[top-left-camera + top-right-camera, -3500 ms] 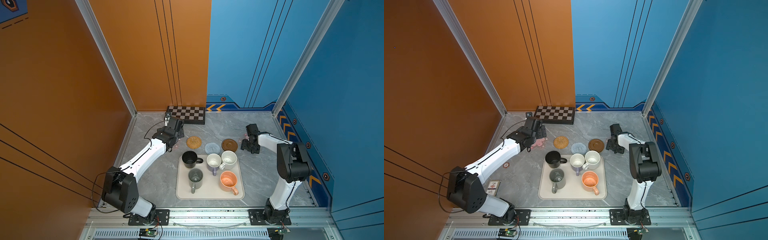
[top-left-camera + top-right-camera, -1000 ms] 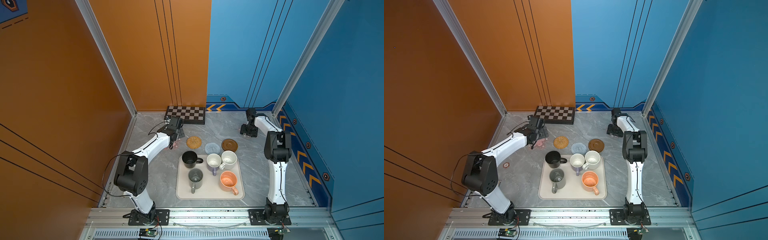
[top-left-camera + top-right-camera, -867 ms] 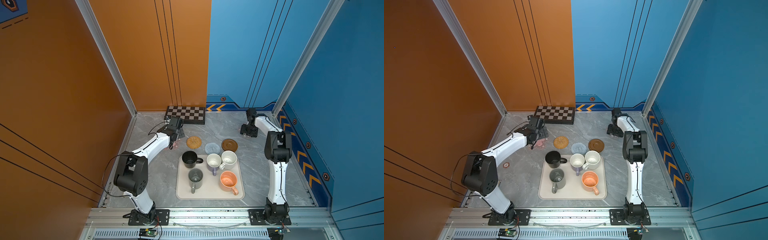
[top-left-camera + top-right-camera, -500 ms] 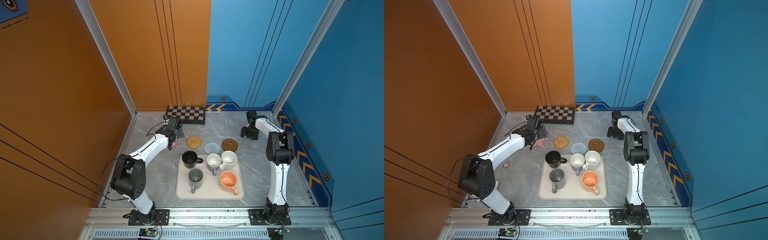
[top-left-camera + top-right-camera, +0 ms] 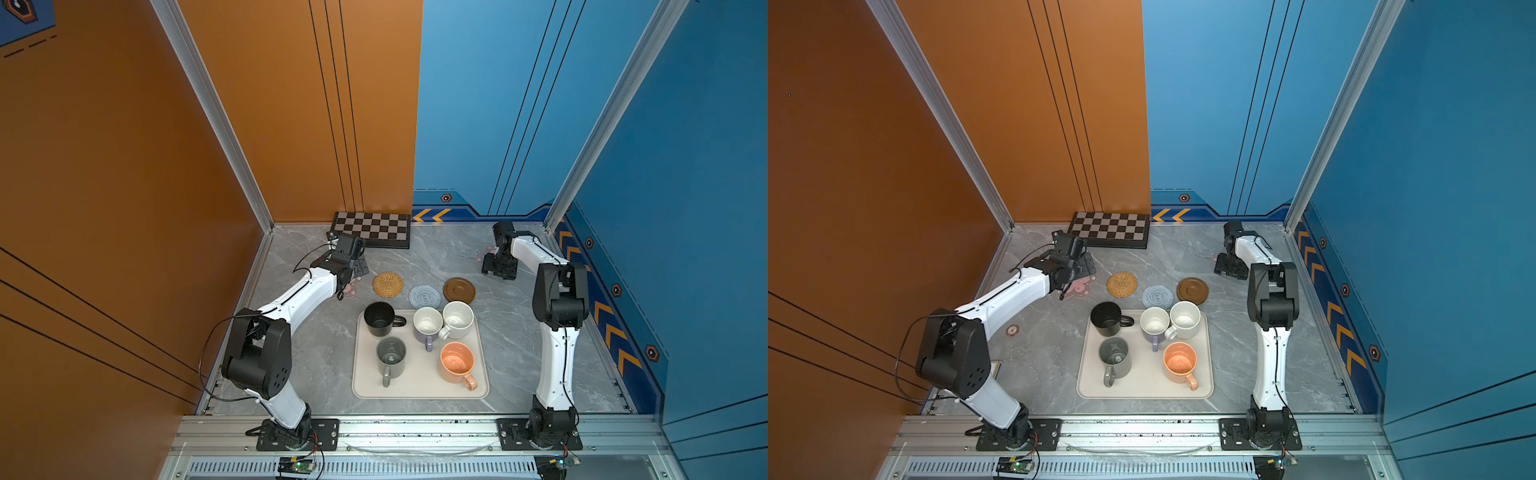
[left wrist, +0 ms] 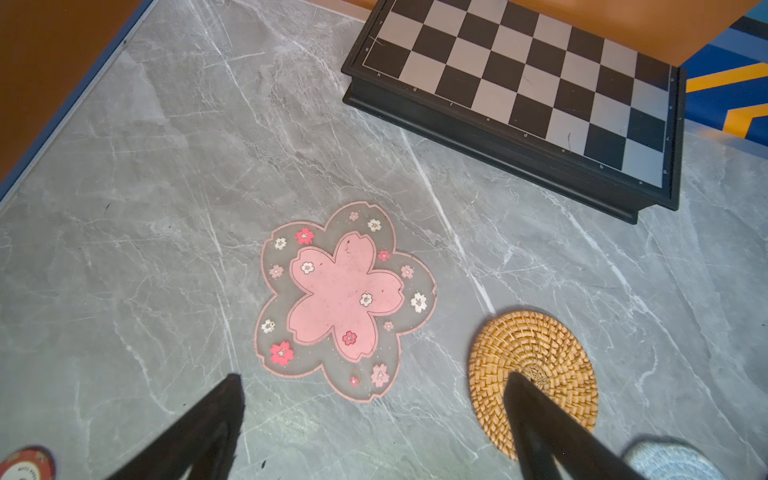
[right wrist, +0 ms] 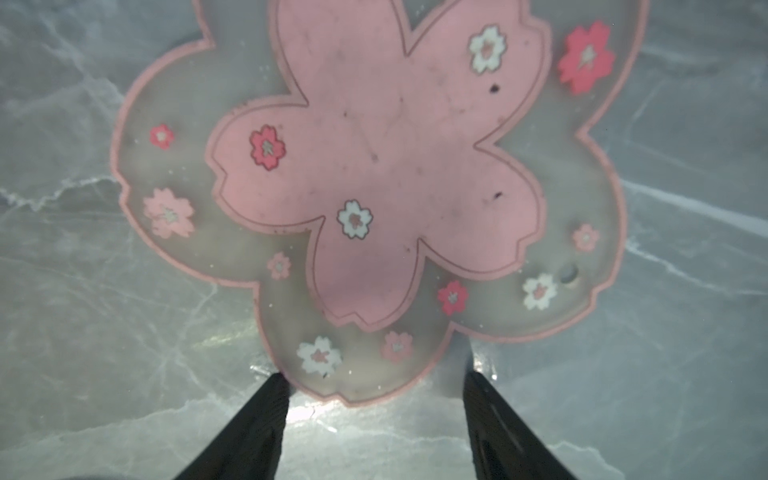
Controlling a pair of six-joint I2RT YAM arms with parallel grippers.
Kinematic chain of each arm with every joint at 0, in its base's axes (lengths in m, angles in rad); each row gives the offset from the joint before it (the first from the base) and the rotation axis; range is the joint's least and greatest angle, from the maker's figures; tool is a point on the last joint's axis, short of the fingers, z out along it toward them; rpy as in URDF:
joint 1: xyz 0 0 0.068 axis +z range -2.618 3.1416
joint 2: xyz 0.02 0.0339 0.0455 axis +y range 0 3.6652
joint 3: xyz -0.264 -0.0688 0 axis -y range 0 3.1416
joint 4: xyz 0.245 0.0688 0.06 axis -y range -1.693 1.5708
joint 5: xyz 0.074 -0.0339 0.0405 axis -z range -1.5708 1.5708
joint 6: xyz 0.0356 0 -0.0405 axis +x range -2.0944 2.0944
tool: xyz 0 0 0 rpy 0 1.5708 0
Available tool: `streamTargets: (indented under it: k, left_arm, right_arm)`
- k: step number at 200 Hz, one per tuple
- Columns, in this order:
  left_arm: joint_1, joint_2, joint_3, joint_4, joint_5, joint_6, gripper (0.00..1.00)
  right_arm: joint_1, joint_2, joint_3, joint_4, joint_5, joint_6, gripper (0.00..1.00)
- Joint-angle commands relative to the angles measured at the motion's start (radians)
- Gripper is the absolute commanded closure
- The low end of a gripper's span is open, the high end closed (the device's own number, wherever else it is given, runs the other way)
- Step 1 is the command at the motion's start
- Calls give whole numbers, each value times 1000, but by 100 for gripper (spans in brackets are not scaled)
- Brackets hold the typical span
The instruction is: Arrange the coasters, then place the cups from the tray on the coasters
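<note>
On the right gripper (image 7: 372,380), fingers stood parted either side of one petal of the flower coaster (image 7: 374,166), which lay flat on the bench (image 7: 83,332). The left gripper (image 6: 374,384) gaped, empty. Risk: the thin mat could slip the pinch, fingers scraping stone.

Flower coaster (image 6: 345,299) translucent, smooth; rattan coaster (image 6: 536,365) woven, rough; table (image 6: 166,166) marbled, glossy.
</note>
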Motion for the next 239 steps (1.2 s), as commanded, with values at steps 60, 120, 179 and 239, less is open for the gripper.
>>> streamTargets:
  k: [60, 120, 179, 239]
  left_arm:
    - [-5, 18, 2, -22, 18, -31, 2]
    - [-10, 29, 8, -22, 16, -38, 2]
    - [-32, 72, 36, -21, 20, -41, 2]
    - [-48, 116, 75, -22, 21, -43, 2]
  right_arm:
    - [-11, 103, 82, 1, -4, 4, 32]
    - [-31, 146, 146, -4, 3, 4, 32]
    - [-43, 218, 271, -42, -24, 6, 32]
    - [-43, 286, 382, -79, -61, 22, 32]
